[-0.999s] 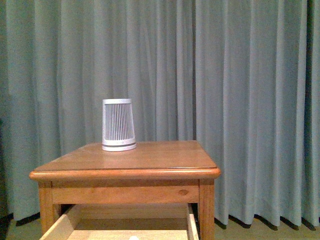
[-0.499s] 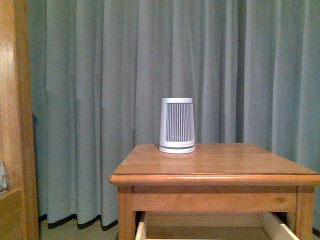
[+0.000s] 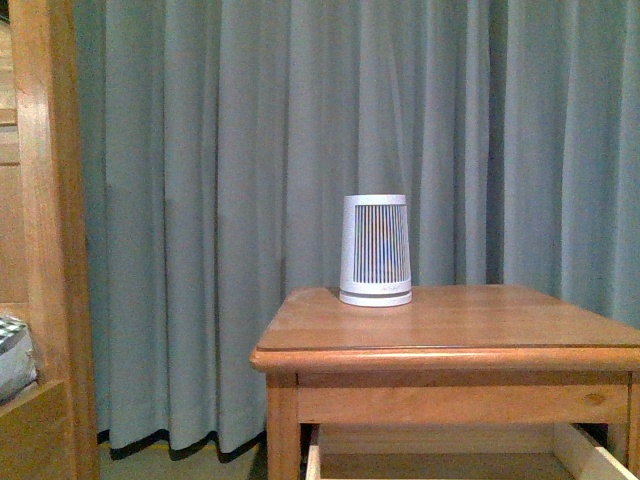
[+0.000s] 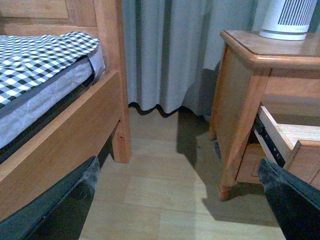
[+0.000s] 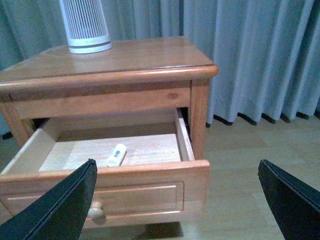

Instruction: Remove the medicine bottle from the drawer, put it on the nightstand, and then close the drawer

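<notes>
The medicine bottle, tiny, white and dark-labelled, lies on its side on the pale floor of the open drawer, whose round knob faces my right wrist. My right gripper is open in front of the drawer, apart from it, with nothing between its fingers. The nightstand fills the lower right of the front view, where only the back part of the drawer shows. My left gripper is open above bare floor, between the bed and the nightstand. Neither arm shows in the front view.
A white-and-grey ribbed canister stands at the back of the nightstand top, also shown as the canister. A bed with a checked mattress and a wooden post lies to the left. Grey-blue curtains hang behind.
The front view has swung to the left: nightstand and canister now sit further right in the picture, and the bed post has come into view at the left edge.
</notes>
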`<action>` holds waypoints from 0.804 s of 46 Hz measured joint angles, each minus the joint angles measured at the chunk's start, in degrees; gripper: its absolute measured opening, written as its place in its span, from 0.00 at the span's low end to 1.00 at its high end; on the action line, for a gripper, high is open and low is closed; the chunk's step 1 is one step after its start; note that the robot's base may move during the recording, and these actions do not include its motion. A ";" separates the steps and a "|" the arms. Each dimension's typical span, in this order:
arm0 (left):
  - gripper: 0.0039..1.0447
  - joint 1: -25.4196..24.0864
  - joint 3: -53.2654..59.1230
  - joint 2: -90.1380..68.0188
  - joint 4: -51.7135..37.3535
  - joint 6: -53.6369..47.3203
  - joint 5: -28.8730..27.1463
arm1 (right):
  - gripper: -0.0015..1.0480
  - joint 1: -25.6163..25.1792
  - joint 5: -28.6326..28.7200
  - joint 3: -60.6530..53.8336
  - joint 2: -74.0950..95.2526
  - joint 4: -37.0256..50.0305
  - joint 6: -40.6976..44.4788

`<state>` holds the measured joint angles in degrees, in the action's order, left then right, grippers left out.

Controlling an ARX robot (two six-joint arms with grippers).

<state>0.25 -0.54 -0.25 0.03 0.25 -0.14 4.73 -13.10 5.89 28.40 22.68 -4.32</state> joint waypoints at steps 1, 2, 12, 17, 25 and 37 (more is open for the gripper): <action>0.94 0.00 0.00 0.00 -0.02 -0.02 0.00 | 0.93 0.11 -0.13 1.36 2.73 1.27 -0.07; 0.94 0.00 0.00 0.00 -0.02 -0.02 -0.02 | 0.93 0.26 -0.28 2.75 5.46 2.36 -0.09; 0.94 0.00 0.00 0.00 -0.02 0.00 -0.02 | 0.93 0.87 1.75 22.47 35.19 0.07 -0.81; 0.94 0.00 0.00 0.00 0.00 0.00 0.00 | 0.93 1.11 1.81 29.73 44.24 -3.04 -0.72; 0.94 0.00 0.00 0.00 -0.02 -0.02 0.00 | 0.93 1.38 1.36 43.12 59.06 -9.27 -0.63; 0.94 0.00 0.00 0.00 -0.02 0.00 -0.02 | 0.93 2.67 1.68 59.67 78.71 -18.08 -0.35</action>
<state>0.25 -0.54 -0.25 0.01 0.25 -0.16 7.40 -11.42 65.56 107.11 4.60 -4.67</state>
